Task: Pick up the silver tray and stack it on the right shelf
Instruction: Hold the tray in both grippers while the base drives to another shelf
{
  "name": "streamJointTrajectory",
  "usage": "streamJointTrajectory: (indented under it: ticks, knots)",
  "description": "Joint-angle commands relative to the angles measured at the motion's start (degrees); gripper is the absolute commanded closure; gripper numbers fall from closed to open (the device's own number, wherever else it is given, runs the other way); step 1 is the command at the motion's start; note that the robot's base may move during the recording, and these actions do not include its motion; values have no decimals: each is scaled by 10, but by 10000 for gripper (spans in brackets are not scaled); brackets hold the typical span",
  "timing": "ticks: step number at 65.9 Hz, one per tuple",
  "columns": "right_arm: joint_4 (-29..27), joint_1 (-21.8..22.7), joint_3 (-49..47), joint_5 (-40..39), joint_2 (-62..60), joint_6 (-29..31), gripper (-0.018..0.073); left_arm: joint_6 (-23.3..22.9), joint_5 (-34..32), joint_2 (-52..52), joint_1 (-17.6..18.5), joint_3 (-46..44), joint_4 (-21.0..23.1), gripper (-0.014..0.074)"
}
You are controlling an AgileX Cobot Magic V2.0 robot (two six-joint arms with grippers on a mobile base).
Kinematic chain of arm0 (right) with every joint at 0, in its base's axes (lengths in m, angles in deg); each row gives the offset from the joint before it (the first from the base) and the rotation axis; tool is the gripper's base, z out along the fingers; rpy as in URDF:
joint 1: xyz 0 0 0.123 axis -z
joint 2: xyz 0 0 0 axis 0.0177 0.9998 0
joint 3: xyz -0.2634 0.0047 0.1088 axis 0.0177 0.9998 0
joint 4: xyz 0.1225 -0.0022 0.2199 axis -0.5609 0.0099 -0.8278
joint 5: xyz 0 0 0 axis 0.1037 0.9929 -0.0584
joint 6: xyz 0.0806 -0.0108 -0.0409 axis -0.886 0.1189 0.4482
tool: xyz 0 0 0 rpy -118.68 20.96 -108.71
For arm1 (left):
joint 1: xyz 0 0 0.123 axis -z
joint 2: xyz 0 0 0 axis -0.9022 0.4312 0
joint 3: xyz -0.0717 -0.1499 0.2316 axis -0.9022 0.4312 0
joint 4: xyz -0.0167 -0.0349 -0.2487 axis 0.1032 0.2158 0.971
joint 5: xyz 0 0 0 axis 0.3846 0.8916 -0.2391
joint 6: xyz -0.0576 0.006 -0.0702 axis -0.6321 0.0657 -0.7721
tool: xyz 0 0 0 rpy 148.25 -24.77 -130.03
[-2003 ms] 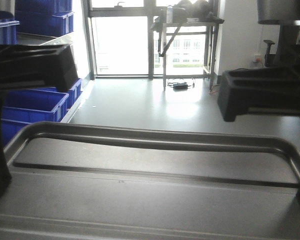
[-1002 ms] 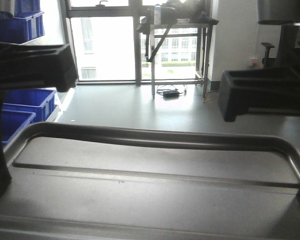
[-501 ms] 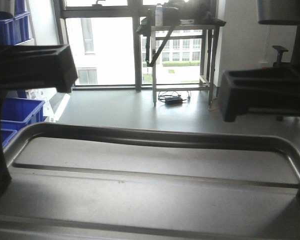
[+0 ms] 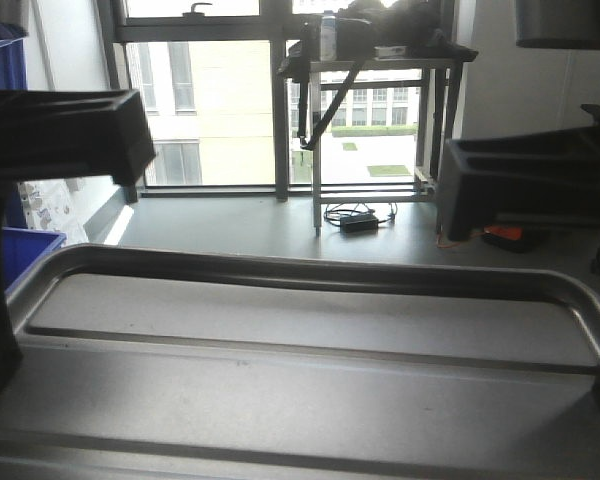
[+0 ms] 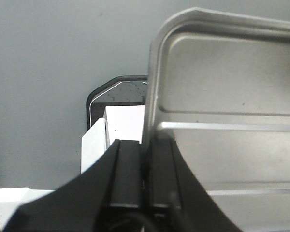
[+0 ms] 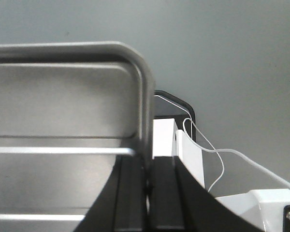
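- Left wrist-mounted view is showing the left gripper clamping the left rim of the silver tray; the right gripper is clamping the right rim likewise.
- Grabbing is looking done: the tray is hanging level between both arms, above the floor.
- Stacking is remaining; the right shelf is not appearing in any view.
- The tray's long axis is running left to right, open face up.

Shiny silver tray, two paler stripes across it; matte black left gripper, black right gripper; blue bin; plain grey floor; white cable.
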Motion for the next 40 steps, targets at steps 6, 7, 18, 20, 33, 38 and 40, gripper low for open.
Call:
streamJointTrajectory:
  ticks: [6,7,18,20,33,38,40]
  knots:
    - [42,3,-10,113,-12,3,507,-8,135,-17,-6,-11,-51,697]
    - [42,3,-10,113,-12,3,507,-8,135,-17,-6,-11,-51,697]
    - [43,3,-10,113,-12,3,507,-8,135,-17,-6,-11,-51,697]
    - [43,3,-10,113,-12,3,507,-8,135,-17,-6,-11,-51,697]
    - [43,3,-10,113,-12,3,507,-8,135,-17,-6,-11,-51,697]
    - [43,3,-10,113,-12,3,507,-8,135,-17,-6,-11,-51,697]
    - [43,3,-10,113,-12,3,507,-8,135,-17,-6,-11,-51,697]
